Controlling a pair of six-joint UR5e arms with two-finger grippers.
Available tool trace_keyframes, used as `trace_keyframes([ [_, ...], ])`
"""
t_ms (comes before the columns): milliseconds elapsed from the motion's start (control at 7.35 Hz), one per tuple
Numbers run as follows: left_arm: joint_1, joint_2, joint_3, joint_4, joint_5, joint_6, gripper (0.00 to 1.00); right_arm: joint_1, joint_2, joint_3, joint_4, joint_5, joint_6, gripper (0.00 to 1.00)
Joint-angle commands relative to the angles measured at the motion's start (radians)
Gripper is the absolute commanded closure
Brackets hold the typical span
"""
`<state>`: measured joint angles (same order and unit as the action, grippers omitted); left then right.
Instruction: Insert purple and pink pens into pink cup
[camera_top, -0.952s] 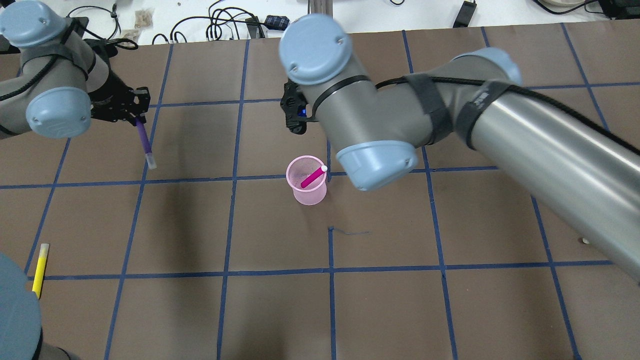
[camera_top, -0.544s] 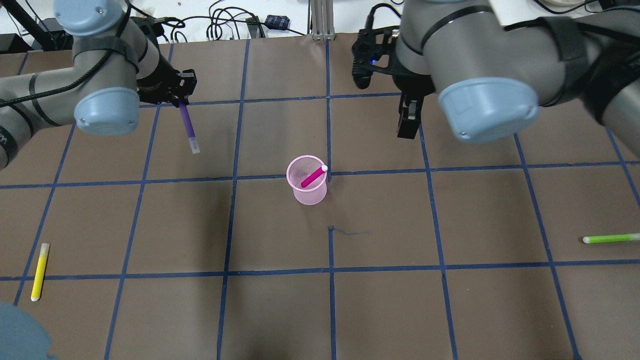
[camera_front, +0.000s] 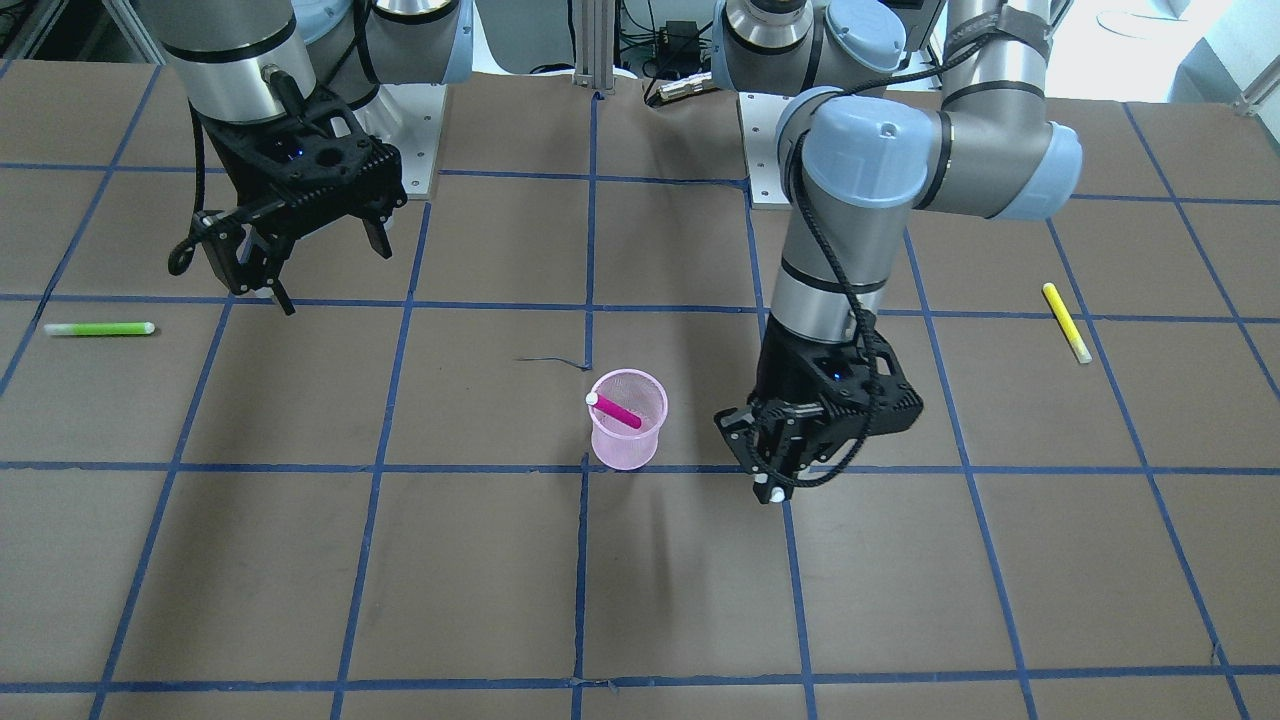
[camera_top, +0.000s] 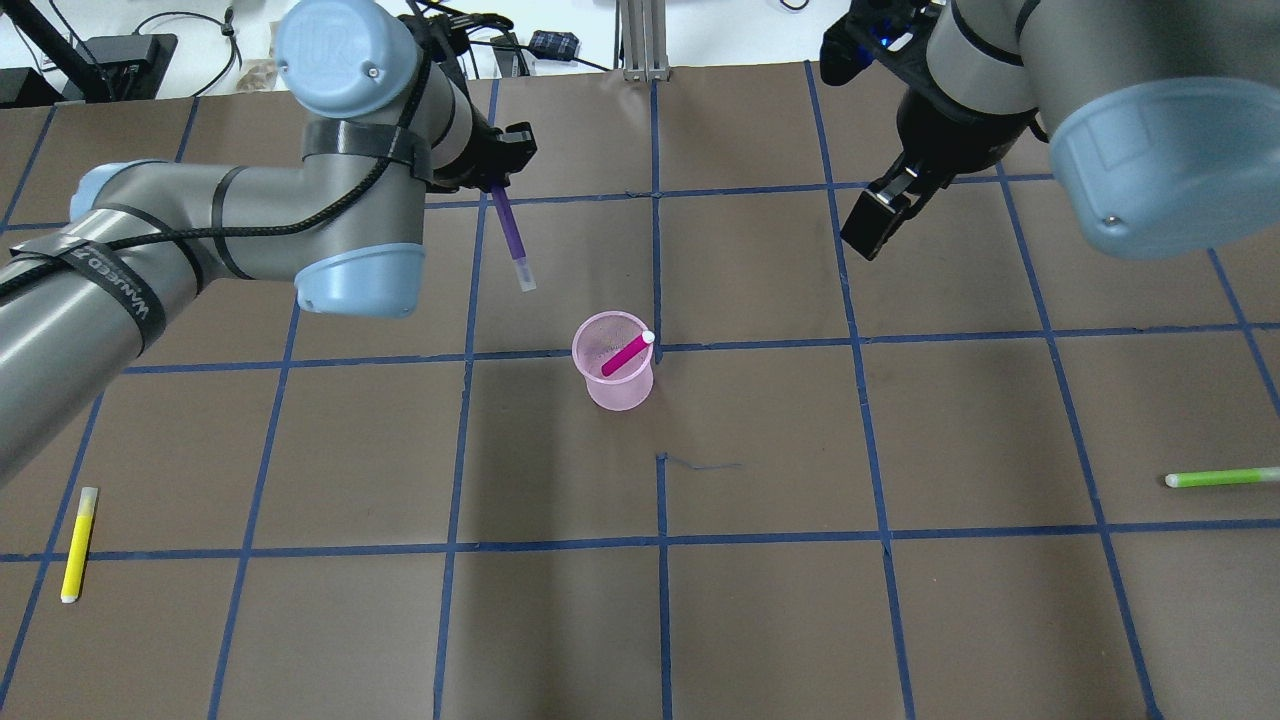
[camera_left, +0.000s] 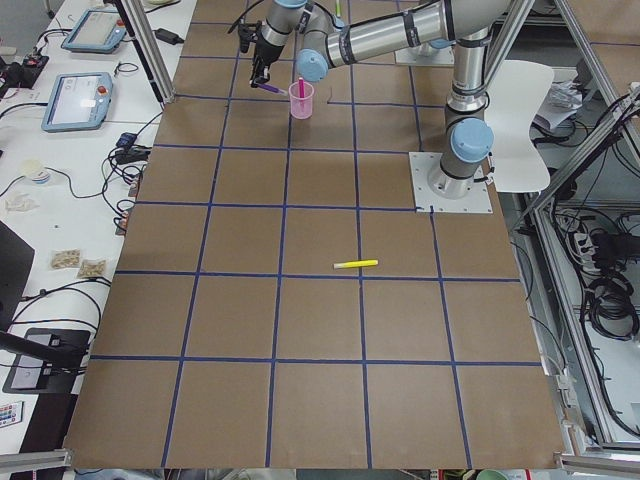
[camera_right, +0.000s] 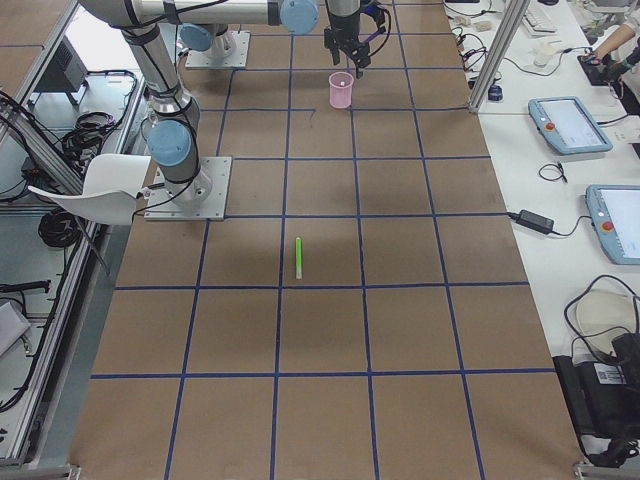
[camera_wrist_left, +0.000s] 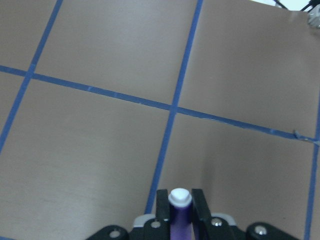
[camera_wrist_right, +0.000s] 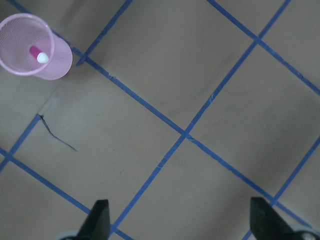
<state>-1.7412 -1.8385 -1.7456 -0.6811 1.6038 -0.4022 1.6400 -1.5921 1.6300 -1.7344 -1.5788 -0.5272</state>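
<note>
The pink mesh cup (camera_top: 613, 375) stands upright mid-table, and it also shows in the front view (camera_front: 626, 445) and the right wrist view (camera_wrist_right: 55, 62). The pink pen (camera_top: 626, 354) leans inside it, white cap at the rim. My left gripper (camera_top: 497, 180) is shut on the purple pen (camera_top: 512, 235), which hangs tip-down above the table, behind and to the left of the cup. The left wrist view shows the purple pen (camera_wrist_left: 179, 215) clamped between the fingers. My right gripper (camera_top: 885, 205) is open and empty, raised behind and to the right of the cup.
A yellow pen (camera_top: 79, 543) lies near the front left of the table. A green pen (camera_top: 1221, 478) lies at the right edge. Cables and equipment sit beyond the table's far edge.
My left gripper has carried the purple pen rightward, closer to the cup. My right arm has swung right and back, away from the cup. The pink pen stays in the cup.
</note>
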Motion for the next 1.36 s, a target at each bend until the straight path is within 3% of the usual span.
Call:
trace_keyframes([
  [0, -0.084, -0.024, -0.020, 0.069, 0.065, -0.110, 1.00, 0.000, -0.017, -0.006, 0.016, 0.002, 0.293, 0.00],
  [272, -0.141, -0.024, -0.057, 0.116, 0.137, -0.193, 1.00, 0.000, -0.023, -0.006, 0.041, -0.003, 0.501, 0.00],
  [544, -0.152, -0.018, -0.089, 0.135, 0.140, -0.196, 1.00, 0.000, -0.037, -0.001, 0.045, 0.000, 0.706, 0.00],
  [1224, -0.198, -0.010, -0.141, 0.218, 0.209, -0.230, 1.00, 0.000, -0.039, 0.010, 0.044, -0.001, 0.707, 0.00],
])
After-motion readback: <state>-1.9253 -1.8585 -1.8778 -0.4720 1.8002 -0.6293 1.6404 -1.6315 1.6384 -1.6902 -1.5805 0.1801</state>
